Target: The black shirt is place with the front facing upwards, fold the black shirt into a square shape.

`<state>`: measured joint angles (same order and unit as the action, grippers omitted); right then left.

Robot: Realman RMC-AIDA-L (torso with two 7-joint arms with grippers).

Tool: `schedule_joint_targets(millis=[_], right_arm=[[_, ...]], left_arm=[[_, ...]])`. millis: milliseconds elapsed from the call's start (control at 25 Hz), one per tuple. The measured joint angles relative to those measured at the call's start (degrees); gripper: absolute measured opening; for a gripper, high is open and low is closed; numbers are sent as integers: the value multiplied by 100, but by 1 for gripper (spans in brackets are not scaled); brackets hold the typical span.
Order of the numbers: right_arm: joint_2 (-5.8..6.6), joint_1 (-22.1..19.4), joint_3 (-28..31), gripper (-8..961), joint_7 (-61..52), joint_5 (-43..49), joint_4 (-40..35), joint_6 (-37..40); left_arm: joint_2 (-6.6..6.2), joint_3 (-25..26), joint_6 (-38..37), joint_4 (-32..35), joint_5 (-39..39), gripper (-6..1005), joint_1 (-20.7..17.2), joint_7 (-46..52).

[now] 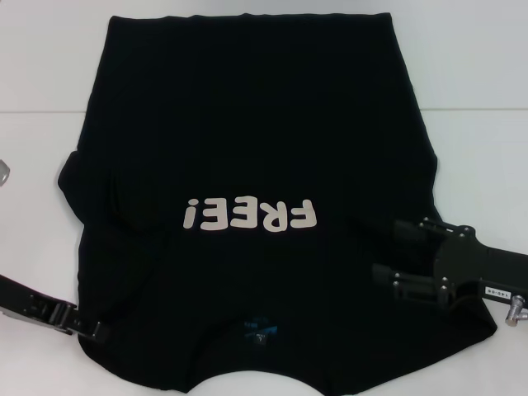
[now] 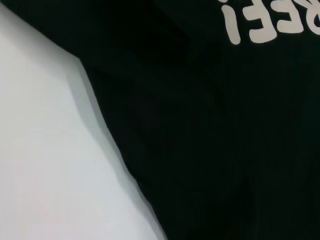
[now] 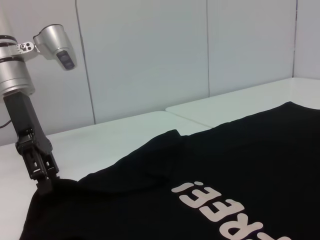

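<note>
I saw the black shirt (image 1: 247, 148) spread across the white counter (image 1: 41, 66), filling the frame's centre. My left gripper (image 1: 97, 330), lower left, had its jaws still open at the shirt's edge; my right gripper (image 1: 386, 249), lower right, hovered with jaws open.

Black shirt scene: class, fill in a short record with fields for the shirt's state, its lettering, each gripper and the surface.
Shirt: black shirt lies spread flat, front up, not yet folded
Lettering: pale "FREE!" on chest
Left gripper: left gripper at the shirt's near left edge, fingers down at the cloth
Right gripper: right gripper over the shirt's right side, jaws open
Surface: white table
</note>
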<state>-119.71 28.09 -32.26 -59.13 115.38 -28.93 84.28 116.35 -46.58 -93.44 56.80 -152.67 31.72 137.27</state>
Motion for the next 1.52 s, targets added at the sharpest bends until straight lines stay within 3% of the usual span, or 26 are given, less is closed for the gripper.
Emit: schedule_joint_targets(millis=[240, 640, 880, 960, 1040, 1240, 1320, 1360, 1400, 1520], right_arm=[[10, 22, 52, 855, -2, 2, 2, -6], [10, 34, 150, 855, -12, 2, 2, 20], [15, 31, 259, 854, -182, 2, -23, 35], [71, 30, 271, 854, -616, 5, -120, 36], [160, 28, 264, 854, -1229, 21, -317, 49], [512, 44, 125, 854, -3667, 428, -1381, 327], [698, 164, 33, 853, -4782, 879, -1861, 471], [879, 345, -122, 853, -5740, 1435, -2202, 635], [879, 345, -122, 853, -5740, 1435, -2202, 635], [1078, 751, -217, 853, -7211, 2647, -2555, 857]], left_arm=[[10, -9, 11, -19, -6, 696, 25, -64], [11, -18, 33, -39, -13, 223, 36, -136], [10, -5, -4, -27, -10, 34, 30, -160], [9, 22, -29, -13, 8, 34, 22, -197], [1, 58, -53, -8, 12, 34, 16, -231], [-17, 75, -102, -6, -7, 35, 6, -193], [-27, 69, -145, -10, -23, 35, 27, -176], [-31, 69, -163, -13, -27, 35, 33, -166], [-33, 68, -177, -13, -28, 35, 40, -144], [-65, 70, -225, -17, -32, 35, 47, -66]])
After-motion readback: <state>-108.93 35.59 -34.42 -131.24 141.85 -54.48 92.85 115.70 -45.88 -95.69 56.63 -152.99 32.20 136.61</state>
